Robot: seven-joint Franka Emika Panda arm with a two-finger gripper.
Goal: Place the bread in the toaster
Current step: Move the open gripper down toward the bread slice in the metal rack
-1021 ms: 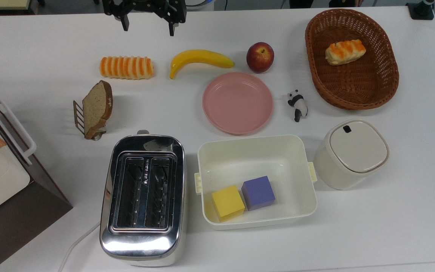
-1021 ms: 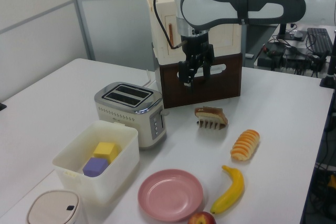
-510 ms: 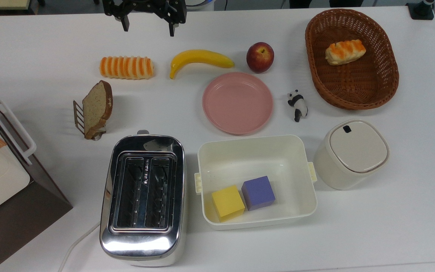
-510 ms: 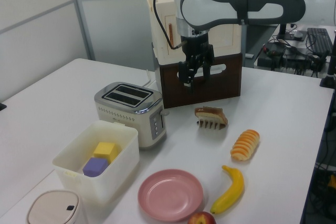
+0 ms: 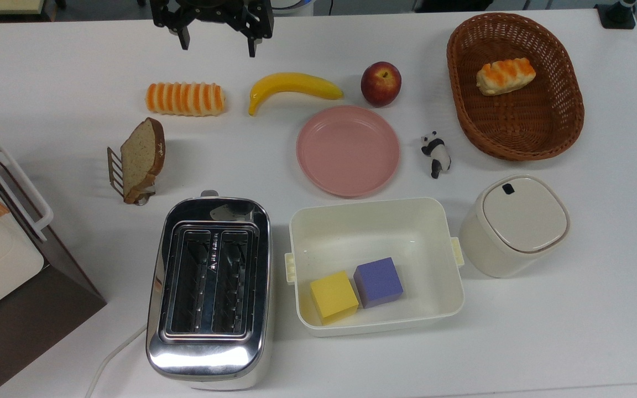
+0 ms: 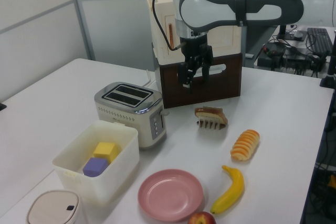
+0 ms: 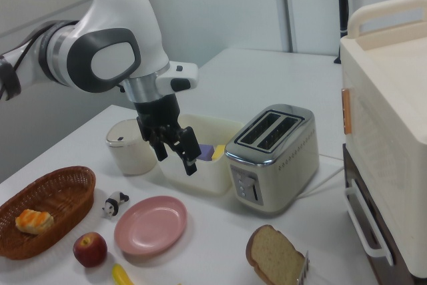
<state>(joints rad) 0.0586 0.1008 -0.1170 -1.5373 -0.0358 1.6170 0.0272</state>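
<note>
The bread (image 5: 142, 153), a brown slice, leans upright in a small wire rack (image 5: 113, 172) at the top view's left, just beyond the toaster. The chrome toaster (image 5: 208, 356) stands near the front edge with both slots showing dark. My gripper (image 5: 218, 46) hangs open and holds nothing, at the top view's far edge, beyond the striped roll and well away from the bread. In the left view the gripper (image 6: 194, 80) hovers high above the bread (image 6: 211, 113), right of the toaster (image 6: 131, 106). The right view shows gripper (image 7: 177, 158), bread (image 7: 273, 257) and toaster (image 7: 270, 158).
A striped roll (image 5: 185, 99), banana (image 5: 293, 85), apple (image 5: 380, 83) and pink plate (image 5: 348, 150) lie mid-table. A panda figure (image 5: 436, 153), basket (image 5: 551, 132) with a bun, white bin (image 5: 374, 226) with two cubes, and lidded pot (image 5: 515, 224) sit on the top view's right. A brown-and-cream box (image 5: 3, 265) stands left.
The gripper has crept slightly toward the table's middle in the top view and slightly left in the left view, still open. Nothing on the table has moved.
</note>
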